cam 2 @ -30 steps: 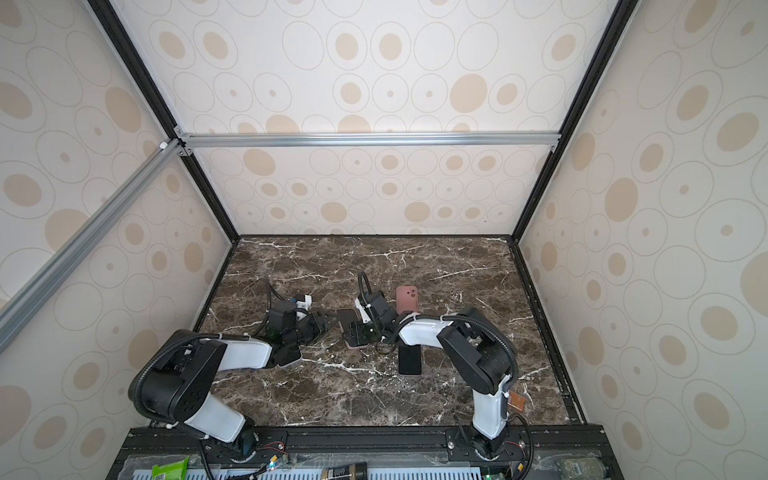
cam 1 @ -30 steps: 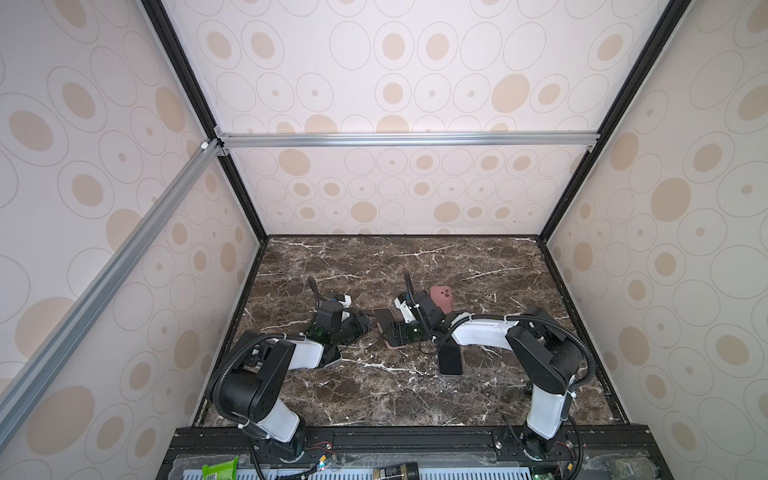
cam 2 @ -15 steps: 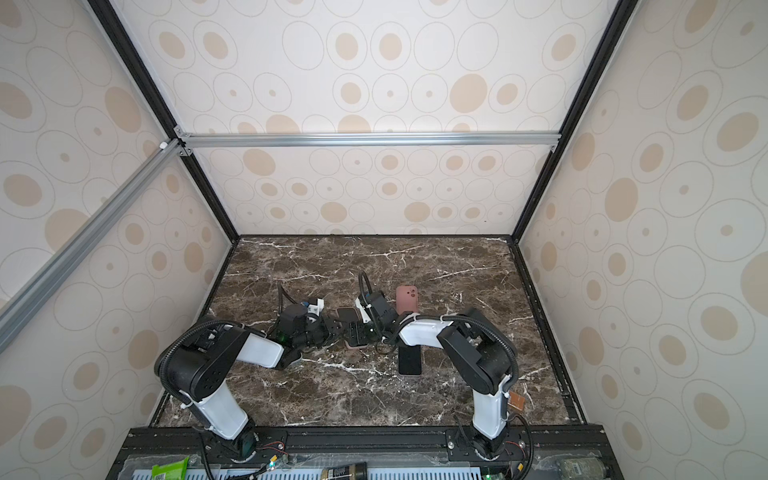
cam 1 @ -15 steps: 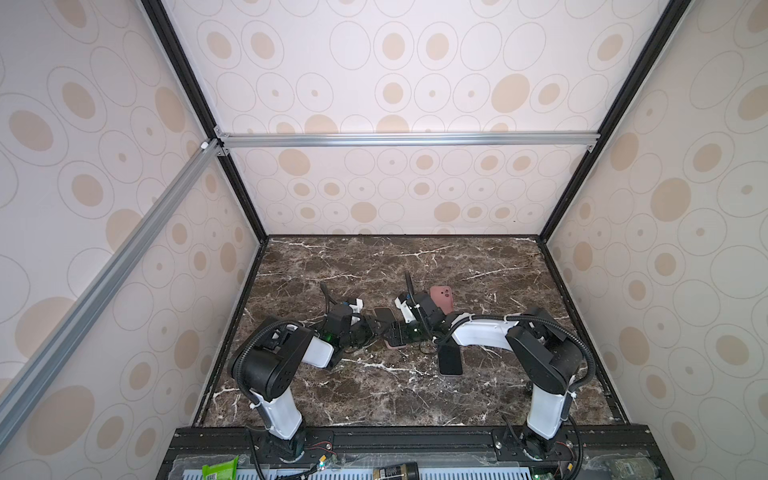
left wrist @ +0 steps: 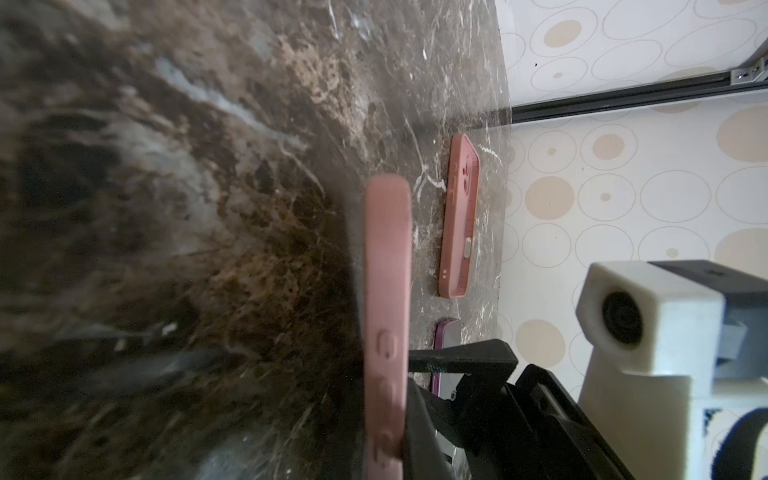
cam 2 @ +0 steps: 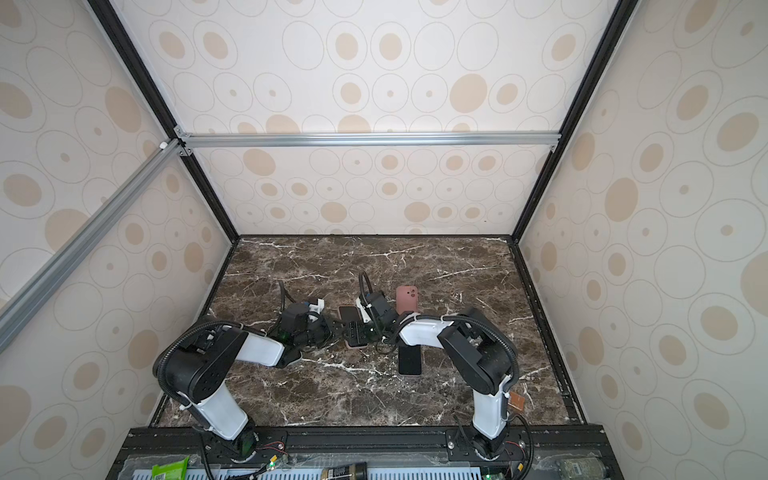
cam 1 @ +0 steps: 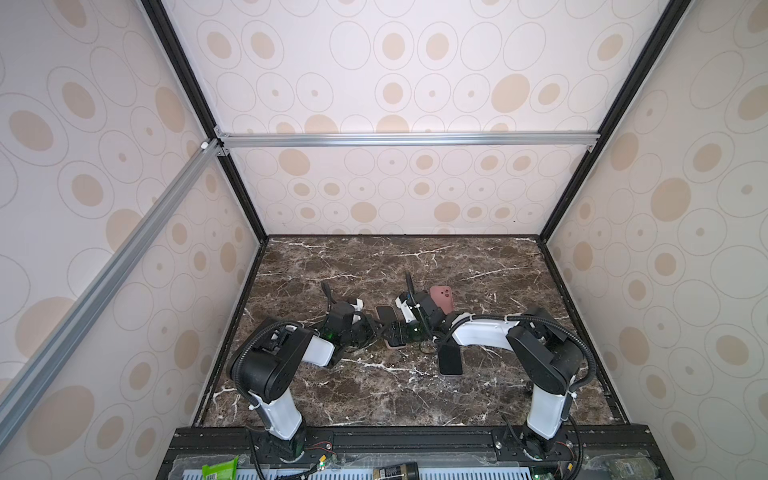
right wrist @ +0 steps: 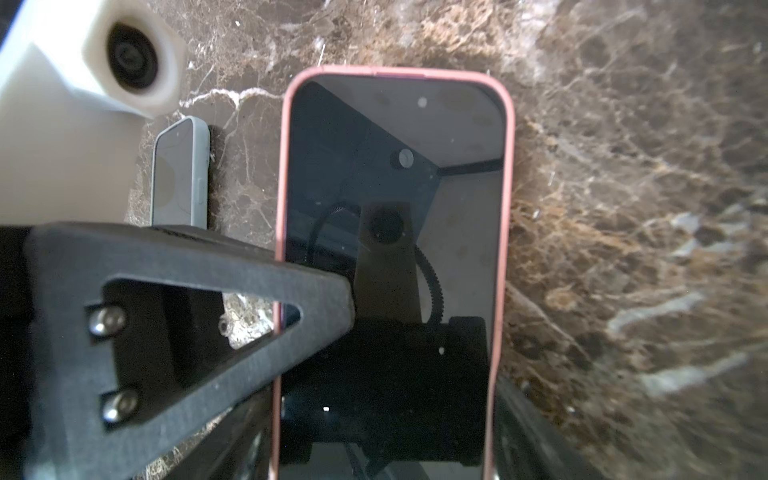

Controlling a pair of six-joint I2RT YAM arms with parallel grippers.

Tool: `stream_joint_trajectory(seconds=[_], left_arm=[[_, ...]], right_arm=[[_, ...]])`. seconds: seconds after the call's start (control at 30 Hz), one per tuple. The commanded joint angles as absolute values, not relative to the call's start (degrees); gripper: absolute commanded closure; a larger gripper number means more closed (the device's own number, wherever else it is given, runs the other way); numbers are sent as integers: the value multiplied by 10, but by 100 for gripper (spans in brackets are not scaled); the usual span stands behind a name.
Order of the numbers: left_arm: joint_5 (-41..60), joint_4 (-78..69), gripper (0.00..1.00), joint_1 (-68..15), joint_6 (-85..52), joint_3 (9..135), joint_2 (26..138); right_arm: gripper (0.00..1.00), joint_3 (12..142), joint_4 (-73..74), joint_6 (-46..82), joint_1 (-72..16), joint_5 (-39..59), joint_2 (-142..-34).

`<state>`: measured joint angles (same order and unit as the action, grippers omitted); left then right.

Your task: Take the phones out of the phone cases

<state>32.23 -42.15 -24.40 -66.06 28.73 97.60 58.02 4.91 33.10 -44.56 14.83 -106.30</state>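
and here we are at the middle of the marble table (cam 1: 374,399), both arms low and nose to nose over the phone (right wrist: 395,187). it lies flat, screen up, fully seated in its pink case (right wrist: 508,208). the right gripper (cam 1: 397,332) stands wide, one finger (right wrist: 249,299) at each long edge of the case. that looks like a brace, to keep the case still. the left gripper (cam 1: 371,331) sits at the long edge with the buttons (its camera stares right along that side), likely after the lip to peel it back. how its jaws stand, i cannot tell. just beside the phone lies a grey-cased handset (right wrist: 180,174). beyond the phone, a second pink case (cam 1: 441,298), open side up. near it on the robot's side, a bare dark handset (cam 1: 450,359). nothing's out yet.
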Motion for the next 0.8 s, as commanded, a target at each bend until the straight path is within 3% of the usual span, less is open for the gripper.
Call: stream_joint_trajectory(seconds=[0.0, 0.3, 0.5, 0.57, 0.67, 0.77], left_arm=[[314, -375, 100, -249, -605, 324, 933], [230, -204, 100, -249, -450, 410, 768], [252, -157, 100, -259, -350, 472, 717], [238, -109, 100, -273, -307, 501, 703], [233, -48, 100, -280, -260, 538, 690], [261, -21, 100, -280, -243, 556, 682]], right_arm=[[12, 555, 40, 336, -446, 148, -1012], [6, 495, 111, 305, -446, 49, -814], [6, 511, 78, 240, -443, -26, -741], [9, 532, 33, 229, -437, -28, -719], [24, 544, 15, 186, -411, 43, -678], [30, 559, -5, 148, -391, 100, -644]])
